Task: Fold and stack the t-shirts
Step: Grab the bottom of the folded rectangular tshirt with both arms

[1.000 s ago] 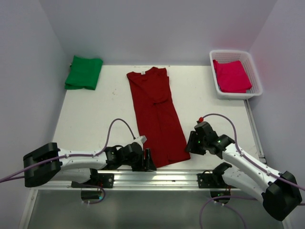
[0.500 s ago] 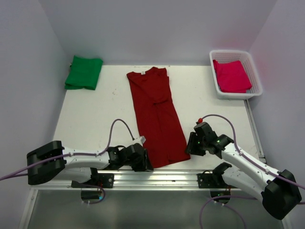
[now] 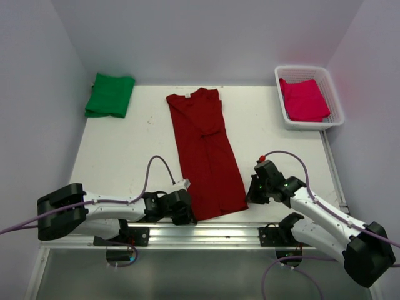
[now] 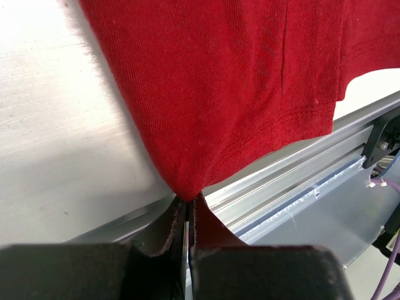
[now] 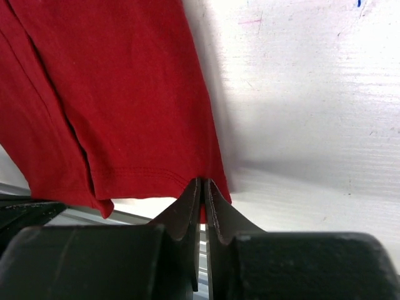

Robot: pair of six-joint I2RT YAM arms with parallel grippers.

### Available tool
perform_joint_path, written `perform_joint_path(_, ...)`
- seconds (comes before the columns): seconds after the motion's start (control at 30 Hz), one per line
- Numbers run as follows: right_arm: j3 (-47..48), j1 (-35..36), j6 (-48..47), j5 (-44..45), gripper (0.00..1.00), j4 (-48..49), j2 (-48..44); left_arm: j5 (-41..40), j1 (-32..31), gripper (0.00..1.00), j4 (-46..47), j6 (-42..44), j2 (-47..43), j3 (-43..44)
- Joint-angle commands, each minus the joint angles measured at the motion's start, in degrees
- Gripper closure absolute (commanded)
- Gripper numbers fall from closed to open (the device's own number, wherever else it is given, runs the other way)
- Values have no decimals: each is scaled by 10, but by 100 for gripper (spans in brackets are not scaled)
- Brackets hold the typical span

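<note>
Both tools have snapped shut since a second ago, and my left tool (image 3: 189, 214) has slid a little to the left along the hem.

From the top camera I see the dark red shirt (image 3: 206, 150) lying flat and long down the middle of the bench (image 3: 125, 156). Its neck is at the far end and its hem is by the near edge. My left tool sits on the near left corner of that shirt. My right tool (image 3: 250, 195) sits on the near right corner. The green shirt (image 3: 110, 95) lies folded in the far left corner of the bench, well apart from the arms. The pink shirt (image 3: 304, 100) lies inside the white basket (image 3: 338, 106) at the far right.

From the left wrist camera I see the two black fingers pressed together, pinching the corner of the dark red shirt. The cloth is pulled into a small point where they bite it. A metal rail (image 4: 294, 187) runs just past the hem.

From the right wrist camera I see the fingers pressed together too, pinching the other hem corner. A bit of red shows between them. The rest of the shirt lies flat on the white bench to the left of the fingers.
</note>
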Motion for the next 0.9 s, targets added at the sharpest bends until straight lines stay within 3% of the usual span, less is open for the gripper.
perform_joint_path(0.0, -4, 1, -1, -15, 94, 4, 6, -94, 5, 100, -60, 4, 12, -8)
perform_joint_path(0.1, -3, 0, -1, -21, 86, 6, 12, -99, 3, 100, -62, 2, 11, -5)
perform_joint_path(0.13, -4, 1, -1, -23, 74, 7, 14, -101, 1, 100, -63, 3, 11, -4)
perform_joint_path(0.23, -2, 0, -6, -29, 56, 5, 20, -102, -1, 100, -64, 4, 11, 0)
perform_joint_path(0.33, -2, 0, -12, -29, 53, -5, 22, -103, -2, 100, -63, 3, 11, -1)
perform_joint_path(0.5, -19, 1, -4, -34, 65, 2, 23, -102, -2, 100, -63, 2, 14, -1)
perform_joint_path(0.57, -27, 1, 3, -40, 78, 7, 24, -104, -2, 100, -64, 2, 14, 0)
perform_joint_path(0.73, -38, 1, 5, -43, 99, 3, 18, -107, -2, 100, -67, 6, 10, 4)
perform_joint_path(0.87, -28, 1, -1, -43, 100, -11, 4, -119, -2, 100, -88, 15, 0, 23)
